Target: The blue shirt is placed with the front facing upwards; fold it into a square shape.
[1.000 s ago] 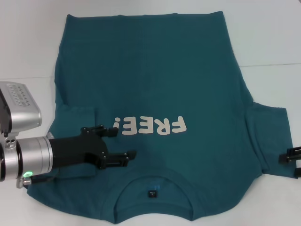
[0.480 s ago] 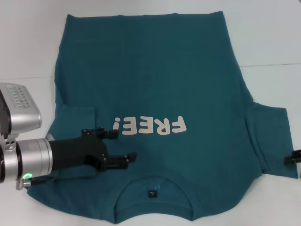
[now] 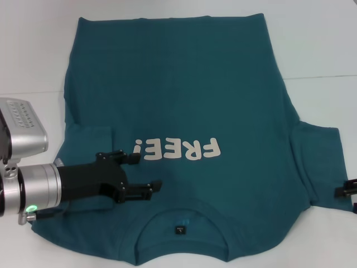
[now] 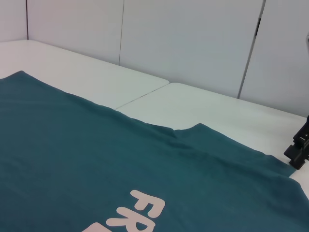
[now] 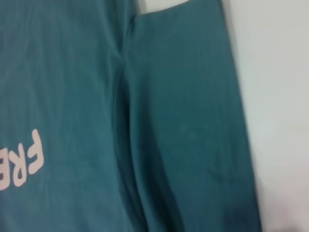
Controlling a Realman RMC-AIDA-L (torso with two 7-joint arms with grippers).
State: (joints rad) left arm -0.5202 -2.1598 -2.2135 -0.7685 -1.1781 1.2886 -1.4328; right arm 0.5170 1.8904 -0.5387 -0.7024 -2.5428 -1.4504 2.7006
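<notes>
Head view shows the blue shirt (image 3: 184, 100) lying print-up on the white table (image 3: 318, 44), only its left sleeve tucked in, left gripper (image 3: 144, 172) spread empty above it, right gripper (image 3: 348, 191) at the other sleeve, state unreadable.

White table (image 3: 323, 44): smooth, matte surface, visible in the head view along the far edge and down both sides. A thin straight seam (image 3: 329, 77) crosses it from side to side, dividing the top into two panels. The left wrist view shows the same table (image 4: 203, 104) with its seam (image 4: 142, 95) running toward a pale panelled wall (image 4: 188, 38) behind, marked by a dark vertical joint (image 4: 251, 48).
</notes>
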